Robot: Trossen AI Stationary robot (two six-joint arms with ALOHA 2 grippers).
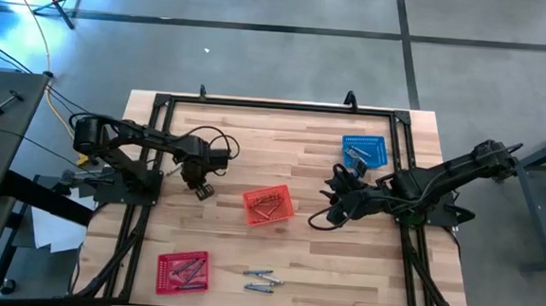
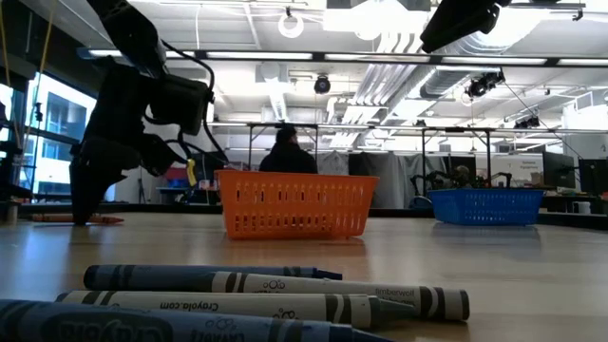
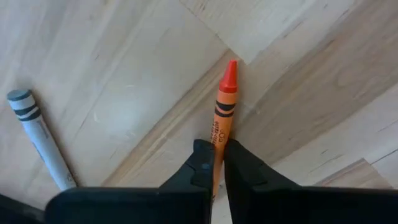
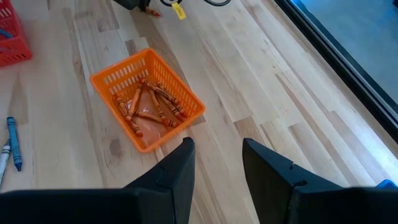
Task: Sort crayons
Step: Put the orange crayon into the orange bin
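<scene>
Wood planks run under everything. Far left, the left gripper [image 3: 214, 165] is down at the table with its fingers closed on an orange crayon [image 3: 224, 106], which lies flat; a grey crayon [image 3: 40, 134] lies near it. Toward the front edge, a red basket [image 1: 181, 272] holds some crayons, and loose blue and grey crayons [image 1: 261, 280] lie just beside it, unsorted. At the middle, the orange basket [image 1: 268, 206] already holds several orange crayons [image 4: 149, 102]. I judge the sorting partly done: the gripped crayon, its grey neighbour and the front cluster remain. Open table lies between the left gripper and the orange basket. Right, the right gripper [image 4: 214, 165] hangs open and empty beside the blue basket [image 1: 363, 150]
</scene>
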